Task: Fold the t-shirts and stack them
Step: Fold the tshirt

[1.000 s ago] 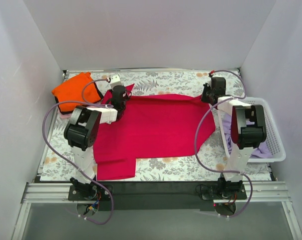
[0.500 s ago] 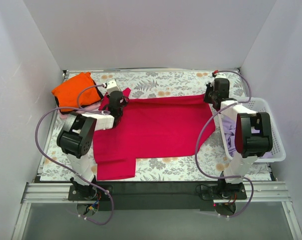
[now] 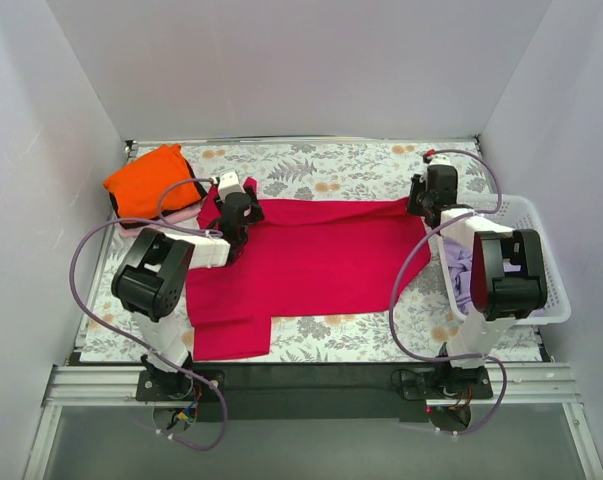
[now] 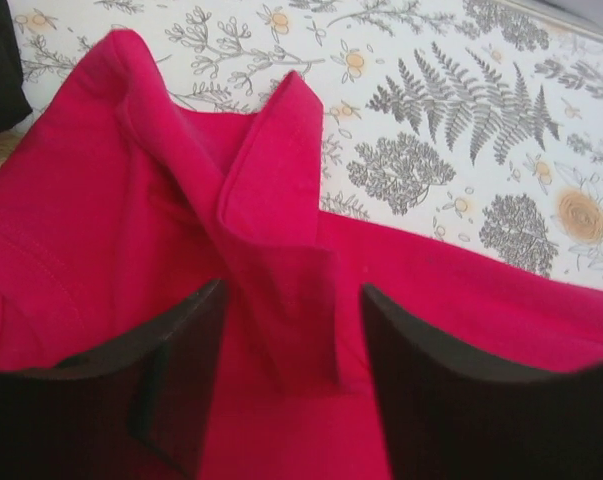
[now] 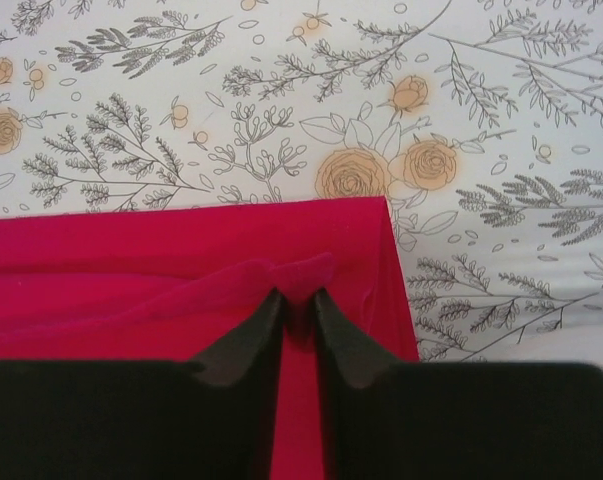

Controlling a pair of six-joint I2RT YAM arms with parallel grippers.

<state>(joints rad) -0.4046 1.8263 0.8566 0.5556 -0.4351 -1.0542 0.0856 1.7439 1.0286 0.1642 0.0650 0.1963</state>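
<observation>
The crimson-magenta t-shirt (image 3: pixel 311 260) lies spread and folded across the flowered table. My left gripper (image 3: pixel 236 212) is over its far left corner. In the left wrist view its jaws (image 4: pixel 291 290) stand open, and a raised fold of the crimson cloth (image 4: pixel 271 200) lies loose between them. My right gripper (image 3: pixel 422 200) is at the far right corner. There its tips (image 5: pixel 299 297) pinch a small ridge of the crimson cloth (image 5: pixel 131 250). A folded orange t-shirt (image 3: pixel 149 180) sits at the far left on a pale pink one (image 3: pixel 146 224). A lavender t-shirt (image 3: pixel 462 266) lies in the basket.
A white lattice basket (image 3: pixel 551 290) stands at the table's right edge, beside the right arm. White walls close in the left, back and right sides. Bare flowered tablecloth (image 3: pixel 321 170) shows behind the crimson shirt and along the front edge.
The left jaws have opened and let go of the crimson cloth. Both grippers moved a little toward the front edge of the table.
</observation>
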